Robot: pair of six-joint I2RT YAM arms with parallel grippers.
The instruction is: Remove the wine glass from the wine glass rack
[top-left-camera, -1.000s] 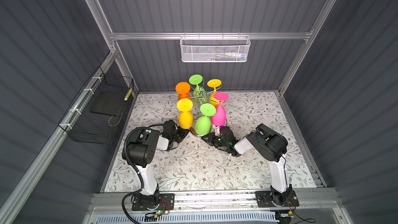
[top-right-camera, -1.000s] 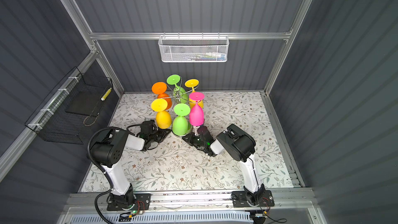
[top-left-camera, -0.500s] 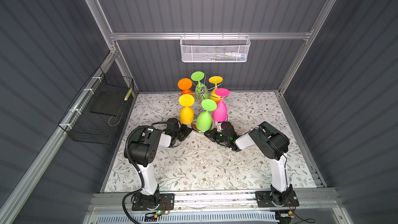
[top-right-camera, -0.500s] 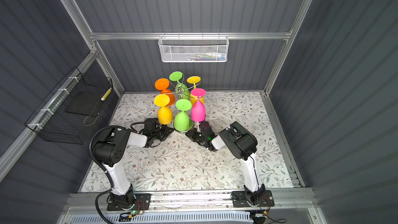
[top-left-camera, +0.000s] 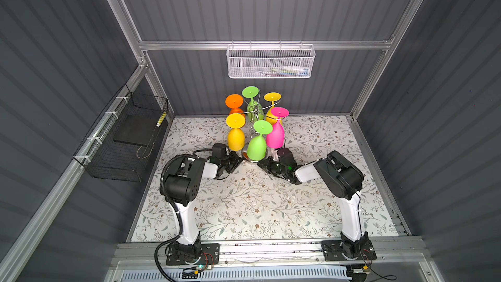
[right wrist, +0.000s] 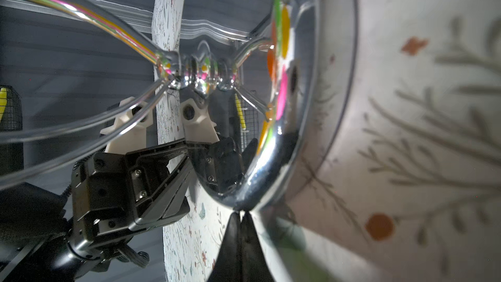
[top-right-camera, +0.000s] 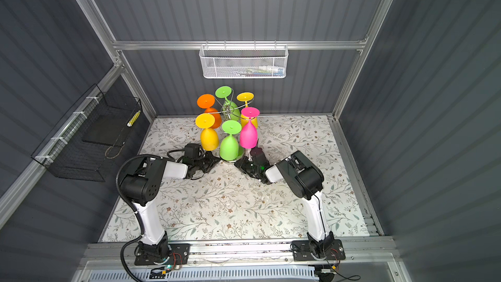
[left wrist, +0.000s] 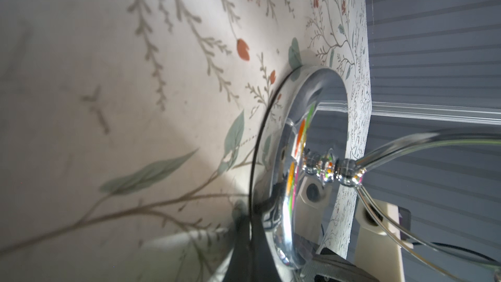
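Left gripper (top-left-camera: 238, 160) and right gripper (top-left-camera: 262, 163): both pinched closed, empty, low on the table (top-left-camera: 244, 207). Wine glass rack (top-left-camera: 254, 109) stands between them, base rim (right wrist: 303, 120) right at the right gripper's tips, seemingly touching. Six glasses (top-left-camera: 275, 136) hang above both tools; green wine glass (top-left-camera: 256, 146) nearest. Risk: closed tips shoving the base could slide or tip the rack, swinging glasses off their hooks.

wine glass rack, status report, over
Both shut: left gripper, right gripper, tips at the disc base. Upright wine glass rack, all six glasses hanging. Front green glass hangs over the gap between them.
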